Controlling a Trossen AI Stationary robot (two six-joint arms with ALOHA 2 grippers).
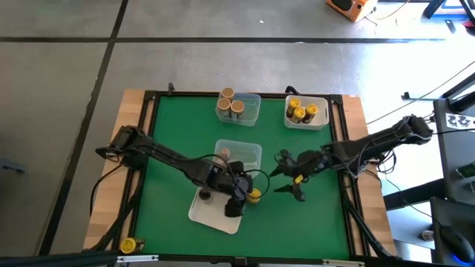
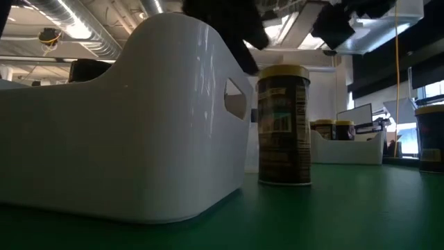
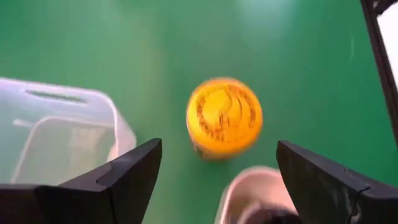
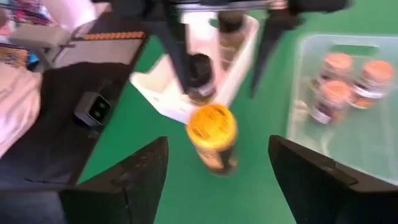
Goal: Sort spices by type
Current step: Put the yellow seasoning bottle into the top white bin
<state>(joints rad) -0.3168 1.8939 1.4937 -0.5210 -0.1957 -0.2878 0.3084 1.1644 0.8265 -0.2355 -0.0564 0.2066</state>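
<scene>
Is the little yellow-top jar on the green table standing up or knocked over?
Standing up. The yellow-top jar rests on its base on the green table, lid on top, beside the white tray.

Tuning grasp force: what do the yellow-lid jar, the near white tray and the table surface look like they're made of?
Yellow-lid jar: lid looks like matte yellow plastic with print; body appears to be clear plastic or glass under a dark label, can't tell which. White tray: glossy, slightly translucent moulded plastic, judging by highlights and the cut-out handle. Table surface: green matte mat, probably felt or rubber, with no glare.
</scene>
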